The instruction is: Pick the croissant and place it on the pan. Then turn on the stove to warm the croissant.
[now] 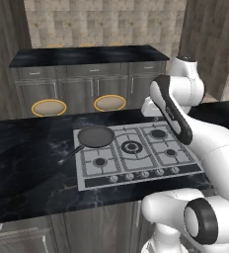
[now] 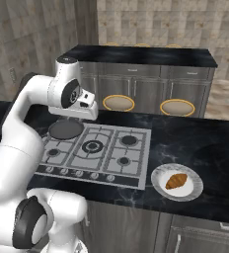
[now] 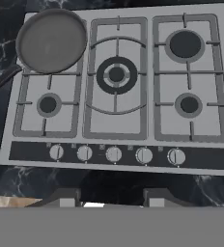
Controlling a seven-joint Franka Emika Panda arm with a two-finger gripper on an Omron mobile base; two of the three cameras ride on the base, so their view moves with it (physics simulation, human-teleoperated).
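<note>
Dark marble desk (image 1: 27,163) all around, and the stove (image 3: 119,87) sits flush in it with five knobs (image 3: 114,154) lined up along its front edge. The pan (image 3: 51,39) rests on the stove's back-left burner, handle (image 1: 69,155) sticking out over the desk to the left, bowl bare. Behind the desk stand three round stools (image 2: 119,103), with a second counter (image 2: 141,54) further back. Nothing stands between the stove and the white plate (image 2: 158,184), which sits on the desk just right of the stove. The croissant (image 2: 176,181) lies on that plate, well apart from the tool (image 3: 111,198), which hangs over the stove's front edge, tips spread apart and holding nothing.
</note>
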